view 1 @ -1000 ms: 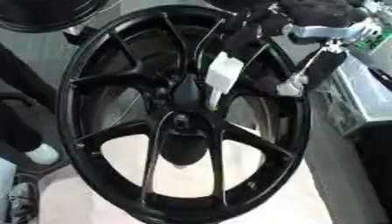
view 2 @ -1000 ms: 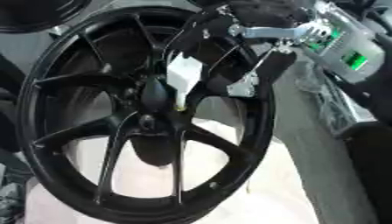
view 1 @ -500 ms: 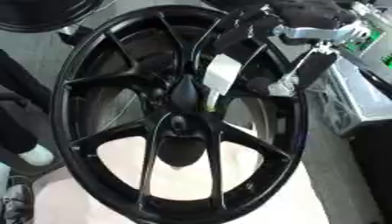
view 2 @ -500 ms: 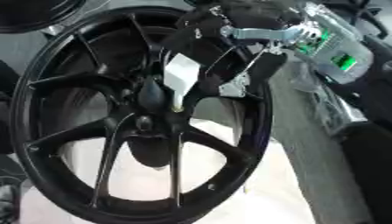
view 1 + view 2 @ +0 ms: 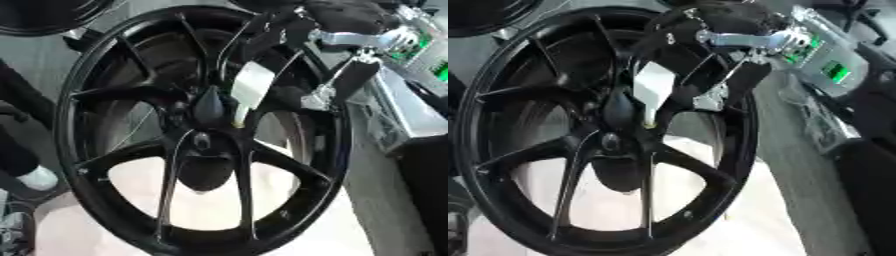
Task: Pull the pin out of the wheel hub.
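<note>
A large black spoked wheel hub [image 5: 114, 165] lies tilted and fills most of both views. Just above and right of its centre boss [image 5: 203, 142] stands a white pin [image 5: 249, 89] with a yellowish tip pointing down toward the centre. My right hand [image 5: 289, 35] comes in from the upper right, and its black fingers curl round the top of the pin. Its thumb [image 5: 343, 82] hangs apart to the right, over a spoke opening. The left hand shows in neither view.
Another black wheel [image 5: 44, 15] lies at the upper left. My grey right forearm with green parts [image 5: 833, 75] shows at the upper right. A pale cloth [image 5: 201, 210] shows through the spokes below. A person's shoe [image 5: 37, 177] is at the left edge.
The whole picture has shifted a little, so the camera moved. My right hand stays on the white pin near the hub centre, with no clear move against the wheel.
</note>
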`<action>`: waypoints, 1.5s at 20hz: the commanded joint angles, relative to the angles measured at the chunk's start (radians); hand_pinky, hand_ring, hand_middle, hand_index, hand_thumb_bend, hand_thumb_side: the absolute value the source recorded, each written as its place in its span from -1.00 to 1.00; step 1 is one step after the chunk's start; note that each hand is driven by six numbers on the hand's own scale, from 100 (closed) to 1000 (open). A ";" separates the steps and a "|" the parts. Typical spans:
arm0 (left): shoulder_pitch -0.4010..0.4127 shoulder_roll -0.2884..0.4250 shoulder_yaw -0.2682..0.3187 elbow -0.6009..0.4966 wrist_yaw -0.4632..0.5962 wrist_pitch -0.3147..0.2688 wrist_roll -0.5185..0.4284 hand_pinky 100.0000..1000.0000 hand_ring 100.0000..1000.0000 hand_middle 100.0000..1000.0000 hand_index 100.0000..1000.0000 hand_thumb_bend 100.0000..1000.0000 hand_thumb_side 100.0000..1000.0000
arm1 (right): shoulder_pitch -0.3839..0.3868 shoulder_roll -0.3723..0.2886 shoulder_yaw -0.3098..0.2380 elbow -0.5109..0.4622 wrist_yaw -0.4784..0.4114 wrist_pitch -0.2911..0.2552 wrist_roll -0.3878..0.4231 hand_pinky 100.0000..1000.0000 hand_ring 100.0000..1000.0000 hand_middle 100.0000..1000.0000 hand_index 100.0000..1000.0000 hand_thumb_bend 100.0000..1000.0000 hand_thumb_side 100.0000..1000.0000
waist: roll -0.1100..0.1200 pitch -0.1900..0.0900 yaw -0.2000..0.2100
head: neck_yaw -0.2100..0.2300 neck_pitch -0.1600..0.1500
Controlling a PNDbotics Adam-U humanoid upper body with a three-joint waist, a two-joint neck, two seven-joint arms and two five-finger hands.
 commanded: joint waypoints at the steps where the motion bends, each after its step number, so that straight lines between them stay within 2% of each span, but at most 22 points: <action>1: -0.007 0.009 0.000 -0.010 0.002 0.003 -0.002 0.28 0.36 0.26 0.55 -0.32 1.00 | -0.010 -0.021 -0.010 -0.011 -0.004 -0.002 0.005 0.80 0.33 0.43 0.85 -0.92 -0.16 | 0.000 -0.011 0.002 | -0.004 -0.016; 15: -0.008 0.007 -0.002 -0.008 0.003 0.008 -0.006 0.28 0.36 0.24 0.54 -0.31 1.00 | -0.007 -0.015 -0.015 -0.011 0.017 -0.008 -0.011 0.80 0.38 0.49 0.84 -0.83 -0.11 | -0.002 -0.002 0.005 | 0.008 -0.029; 18: -0.008 0.006 -0.003 -0.008 0.004 0.008 -0.006 0.28 0.36 0.23 0.54 -0.31 1.00 | -0.006 -0.015 -0.015 -0.011 0.019 -0.010 -0.022 0.79 0.38 0.49 0.84 -0.84 -0.12 | -0.002 0.000 0.004 | 0.006 -0.029; 19: -0.008 0.007 -0.002 -0.008 0.004 0.008 -0.006 0.28 0.36 0.23 0.54 -0.32 1.00 | -0.005 -0.015 -0.015 -0.011 0.023 -0.013 -0.021 0.79 0.38 0.49 0.84 -0.92 -0.12 | -0.002 0.000 0.004 | 0.006 -0.030; 30: -0.010 0.004 -0.004 -0.006 0.004 0.010 -0.008 0.28 0.36 0.22 0.54 -0.31 1.00 | -0.004 -0.004 -0.006 -0.011 0.054 -0.002 -0.022 0.79 0.37 0.47 0.85 -0.97 -0.16 | -0.007 0.009 0.011 | -0.005 -0.037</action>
